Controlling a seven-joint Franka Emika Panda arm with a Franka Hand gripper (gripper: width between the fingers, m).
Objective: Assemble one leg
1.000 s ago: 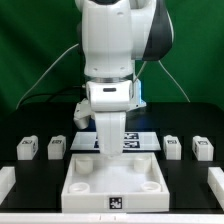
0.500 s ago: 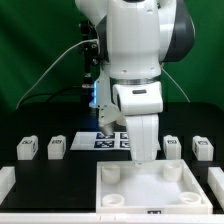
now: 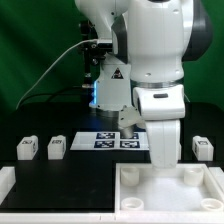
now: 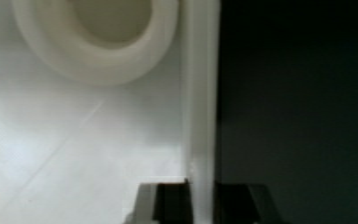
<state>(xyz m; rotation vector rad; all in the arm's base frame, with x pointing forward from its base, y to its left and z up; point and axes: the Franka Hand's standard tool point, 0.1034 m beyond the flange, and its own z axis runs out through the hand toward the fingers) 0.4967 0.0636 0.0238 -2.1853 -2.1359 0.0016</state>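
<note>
My gripper (image 3: 162,160) is shut on the rear wall of the large white square tray-like piece (image 3: 165,200), which sits low at the exterior view's right. In the wrist view my dark fingers (image 4: 167,205) pinch the tray's thin wall (image 4: 202,120), with a round corner hole (image 4: 105,40) beyond. Two small white tagged legs (image 3: 27,148) (image 3: 57,147) stand on the black table at the left. A third leg (image 3: 203,148) stands at the right. Any fourth leg is hidden behind the arm.
The marker board (image 3: 112,140) lies flat behind the tray, partly covered by the arm. White blocks sit at the lower left corner (image 3: 6,180). A green backdrop and cables are behind the arm.
The gripper and the tray-like piece it holds have slid steadily toward the exterior view's right. The leg near the right is now hidden behind the arm.
</note>
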